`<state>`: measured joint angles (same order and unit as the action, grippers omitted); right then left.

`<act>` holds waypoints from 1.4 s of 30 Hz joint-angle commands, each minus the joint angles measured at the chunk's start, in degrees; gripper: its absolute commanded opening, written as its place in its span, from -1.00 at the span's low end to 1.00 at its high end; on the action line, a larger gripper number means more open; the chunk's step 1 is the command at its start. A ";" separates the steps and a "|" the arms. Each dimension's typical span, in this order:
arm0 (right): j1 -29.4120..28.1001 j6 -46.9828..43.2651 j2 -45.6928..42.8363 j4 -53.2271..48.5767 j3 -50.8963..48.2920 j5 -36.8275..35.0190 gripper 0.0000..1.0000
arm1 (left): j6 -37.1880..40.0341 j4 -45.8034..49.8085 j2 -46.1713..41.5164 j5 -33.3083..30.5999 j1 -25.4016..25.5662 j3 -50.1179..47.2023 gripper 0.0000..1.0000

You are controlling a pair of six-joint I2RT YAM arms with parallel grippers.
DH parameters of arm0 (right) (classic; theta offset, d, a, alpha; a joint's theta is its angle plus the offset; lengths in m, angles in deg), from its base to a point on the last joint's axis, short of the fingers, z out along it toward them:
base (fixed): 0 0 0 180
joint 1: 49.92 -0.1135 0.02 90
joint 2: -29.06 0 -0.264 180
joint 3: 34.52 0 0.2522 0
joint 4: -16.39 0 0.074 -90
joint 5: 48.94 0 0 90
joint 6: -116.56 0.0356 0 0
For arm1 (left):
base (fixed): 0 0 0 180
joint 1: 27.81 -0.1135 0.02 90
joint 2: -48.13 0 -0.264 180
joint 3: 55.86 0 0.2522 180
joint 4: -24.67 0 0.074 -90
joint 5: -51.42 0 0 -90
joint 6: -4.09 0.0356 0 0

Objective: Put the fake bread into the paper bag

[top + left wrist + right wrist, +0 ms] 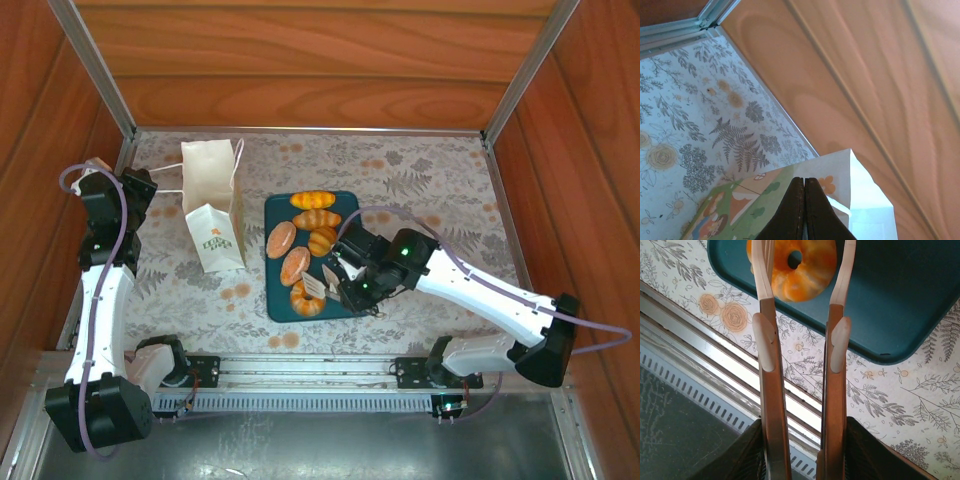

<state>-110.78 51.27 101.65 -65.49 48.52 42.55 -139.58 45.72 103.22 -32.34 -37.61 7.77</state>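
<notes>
Surroundings: wood-panelled walls (300, 60) close in a counter (430, 190) covered with a leaf-and-flower print.
Count: one teal tray (915, 300); six pieces of fake bread (295, 265) seen on it, five oval or striped rolls and one ring doughnut (307, 298); one paper bag (212, 180); two pincers.
Bread, place: all six lie on the tray, the rolls in its far and left parts, the doughnut at its near-left corner.
Bread, axis: the two farthest rolls lie crosswise to the tray; the three nearer ones slant from near-left to far-right; the doughnut lies flat, hole up.
Bag: just left of the tray and apart from it, long axis running near to far, green-lettered face at its near end; upright or lying, I cannot tell.
Right pincer (323, 279): over the tray's near-left corner, jaws parted above the doughnut, grasping nothing.
Left pincer (804, 181): on the bag's side away from the tray, clenched tight, tips at the bag's white handle; whether anything is pinched, I cannot tell.
In the way: the right arm (480, 290) reaches in over the tray's near-right corner.
</notes>
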 commanded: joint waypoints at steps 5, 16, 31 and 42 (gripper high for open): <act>-0.70 -1.92 1.48 -0.54 -0.34 -0.61 -0.18 | 0.15 -0.04 -0.86 -0.33 -0.37 0.60 -1.00; -0.68 -2.47 3.33 0.06 -2.10 -0.06 -0.18 | 0.05 -0.22 -0.77 -0.36 -0.44 0.64 -1.00; -0.70 -1.81 4.61 0.51 -1.73 -1.57 -0.45 | 0.23 0.18 -1.03 -0.48 -0.43 0.55 -1.00; -0.72 -0.10 1.33 -2.32 1.48 -3.35 -0.57 | 0.25 0.18 -0.77 -0.41 -0.47 0.91 -1.00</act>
<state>-111.08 49.84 105.39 -65.47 47.54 40.85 -139.60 45.72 103.15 -32.36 -37.61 7.77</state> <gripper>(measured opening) 0.264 0.049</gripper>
